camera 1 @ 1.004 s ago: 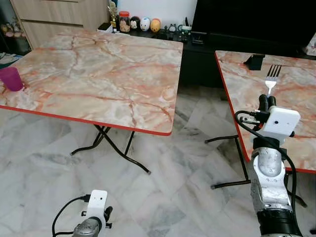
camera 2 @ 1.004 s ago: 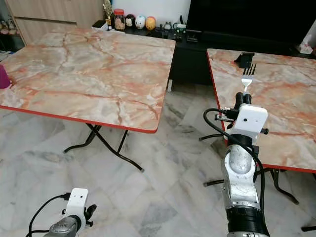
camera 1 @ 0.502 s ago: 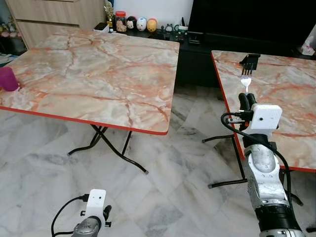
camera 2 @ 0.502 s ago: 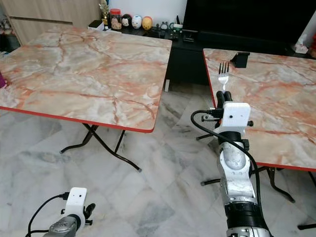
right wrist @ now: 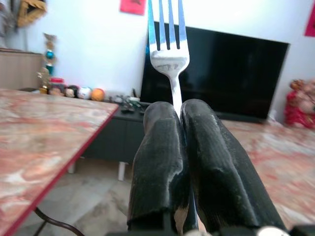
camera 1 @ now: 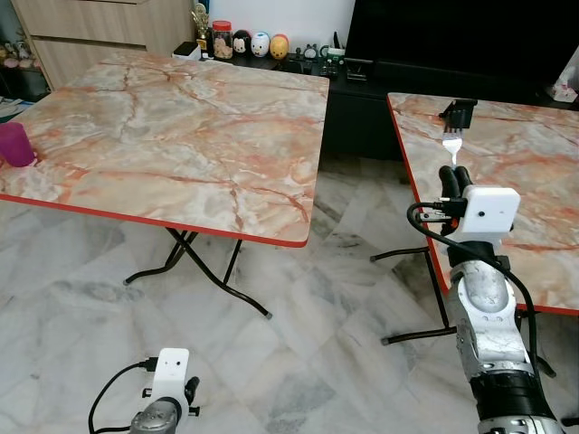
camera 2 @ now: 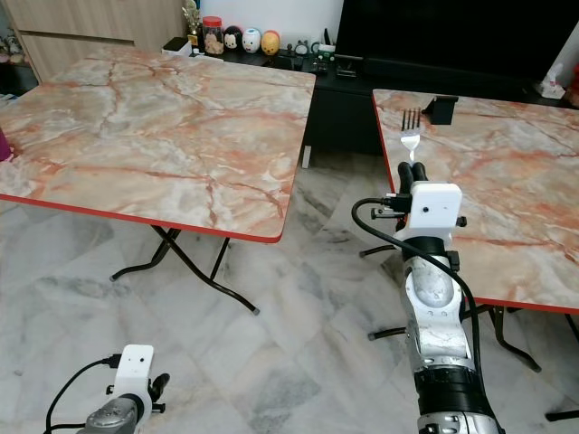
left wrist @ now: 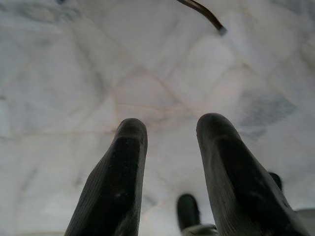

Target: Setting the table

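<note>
Beside the right table's red edge (camera 1: 425, 240), my right pincer (camera 1: 454, 175) clamps a fork (camera 1: 450, 146) nearly level; my left pincer (left wrist: 170, 147) hangs parted over the floor.

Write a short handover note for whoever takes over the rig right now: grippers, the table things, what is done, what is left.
Right gripper: shut on the fork, held nearly level, tines forward, above the right table by its left edge.
Left gripper: open, hanging idle low over the floor.
Purple cup: on the left table, at its left edge.
Done: fork picked up.
Left: fork not yet laid on a table.
</note>
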{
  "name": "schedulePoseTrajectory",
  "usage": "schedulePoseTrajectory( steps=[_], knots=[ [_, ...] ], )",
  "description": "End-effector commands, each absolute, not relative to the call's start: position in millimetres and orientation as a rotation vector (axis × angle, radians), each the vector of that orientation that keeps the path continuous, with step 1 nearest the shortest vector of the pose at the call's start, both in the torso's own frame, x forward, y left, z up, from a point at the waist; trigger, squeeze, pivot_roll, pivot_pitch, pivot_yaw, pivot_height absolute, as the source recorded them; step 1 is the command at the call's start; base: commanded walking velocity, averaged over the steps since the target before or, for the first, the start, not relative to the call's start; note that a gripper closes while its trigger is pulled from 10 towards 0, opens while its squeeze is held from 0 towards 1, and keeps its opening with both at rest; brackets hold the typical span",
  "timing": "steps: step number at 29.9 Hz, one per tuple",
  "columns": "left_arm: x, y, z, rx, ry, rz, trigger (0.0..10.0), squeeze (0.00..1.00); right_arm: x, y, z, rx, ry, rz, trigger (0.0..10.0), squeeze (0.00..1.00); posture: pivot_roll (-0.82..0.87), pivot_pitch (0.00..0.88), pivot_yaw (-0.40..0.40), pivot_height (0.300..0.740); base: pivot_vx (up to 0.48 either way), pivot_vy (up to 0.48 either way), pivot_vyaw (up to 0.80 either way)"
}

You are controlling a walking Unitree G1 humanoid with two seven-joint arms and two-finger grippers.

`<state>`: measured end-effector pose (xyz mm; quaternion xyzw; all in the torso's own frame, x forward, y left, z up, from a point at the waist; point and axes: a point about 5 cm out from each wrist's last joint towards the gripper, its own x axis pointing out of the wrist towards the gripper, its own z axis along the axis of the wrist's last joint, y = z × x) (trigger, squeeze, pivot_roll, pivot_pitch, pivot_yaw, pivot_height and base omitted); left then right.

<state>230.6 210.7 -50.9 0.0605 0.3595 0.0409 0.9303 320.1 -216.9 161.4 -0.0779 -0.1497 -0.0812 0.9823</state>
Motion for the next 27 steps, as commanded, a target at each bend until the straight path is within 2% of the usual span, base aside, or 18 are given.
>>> schedulePoseTrajectory(
  steps=[1, 11, 27],
  knots=[
    [235.0, 213.5, -46.9, 0.143, 0.714, 0.074, 10.0, 0.00, 316.1, -226.4, 161.1, -0.143, -0.310, -0.212, 10.0, 0.00, 0.07, 0.000, -0.051, 0.740, 0.000, 0.000, 0.00],
    [236.9, 218.4, -44.5, 0.162, 0.712, 0.062, 10.0, 0.00, 316.1, -216.9, 157.1, -0.120, -0.309, -0.211, 10.0, 0.00, 0.07, 0.000, -0.018, 0.740, 0.000, 0.000, 0.00],
    [226.6, 207.1, -53.5, 0.143, 0.737, 0.040, 10.0, 0.00, 317.1, -215.1, 164.3, -0.128, -0.333, -0.209, 10.0, 0.00, 0.06, 0.000, -0.030, 0.740, 0.000, 0.000, 0.00]
  ],
)
